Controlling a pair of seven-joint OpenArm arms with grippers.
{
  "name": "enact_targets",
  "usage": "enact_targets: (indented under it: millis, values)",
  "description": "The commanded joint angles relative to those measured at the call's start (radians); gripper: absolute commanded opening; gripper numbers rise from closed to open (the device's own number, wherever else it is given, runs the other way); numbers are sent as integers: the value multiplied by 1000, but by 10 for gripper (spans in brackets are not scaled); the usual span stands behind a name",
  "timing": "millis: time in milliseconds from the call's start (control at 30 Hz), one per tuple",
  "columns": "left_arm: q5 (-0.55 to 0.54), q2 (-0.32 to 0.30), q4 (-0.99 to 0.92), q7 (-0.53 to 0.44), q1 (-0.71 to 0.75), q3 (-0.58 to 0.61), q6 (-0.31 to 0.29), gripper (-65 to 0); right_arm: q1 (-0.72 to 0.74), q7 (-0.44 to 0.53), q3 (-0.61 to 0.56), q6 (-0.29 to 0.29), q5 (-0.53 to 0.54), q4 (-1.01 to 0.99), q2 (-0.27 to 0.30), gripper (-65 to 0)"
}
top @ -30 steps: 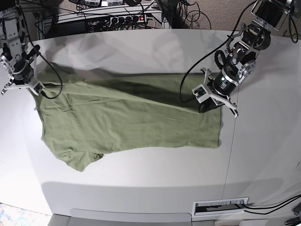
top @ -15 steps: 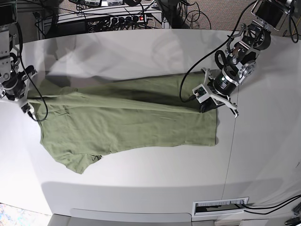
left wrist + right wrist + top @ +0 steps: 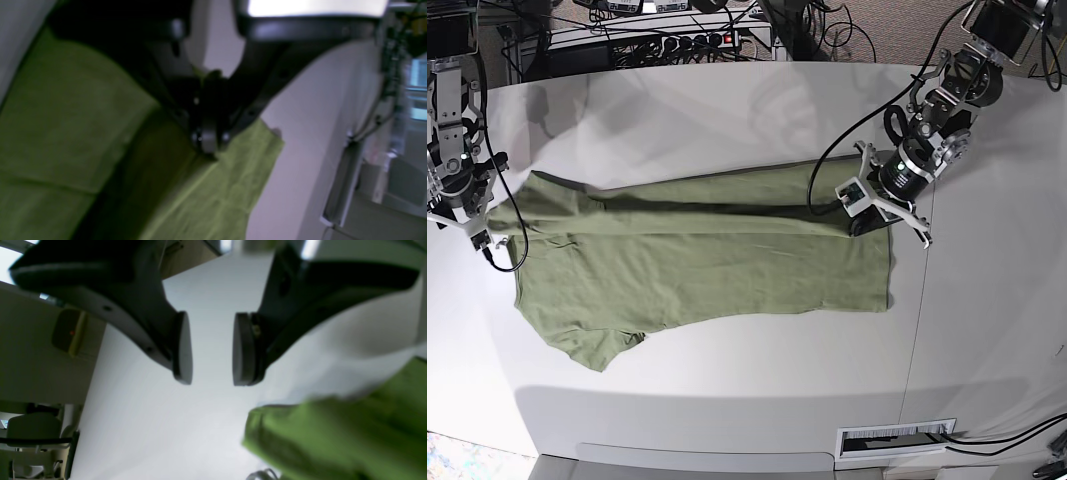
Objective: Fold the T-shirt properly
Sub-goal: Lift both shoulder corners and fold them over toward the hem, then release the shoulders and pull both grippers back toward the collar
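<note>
While our left gripper [image 3: 208,146] pinches the hem of the T-shirt [image 3: 697,265], spread lengthwise across the table [image 3: 727,390], and our right gripper [image 3: 208,346] hangs spread and empty beside the shoulder, we judge a one-sided pull could skew the fold.

My right gripper [image 3: 212,348] hangs with jaws apart and nothing between them above the white table [image 3: 160,426]; the green T-shirt [image 3: 337,436] lies lower right.
</note>
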Motion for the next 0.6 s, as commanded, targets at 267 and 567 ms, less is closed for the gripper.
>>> enact_targets:
  millis: [267,567]
  values:
    - [-10,-11,15,-16,-16,-8,8,-645,17,31,15,-51,10,12,29,-431]
    - [-10,-11,97,30,-27,-8,-8,-523,23,53,14,-47,69,14,24,-650]
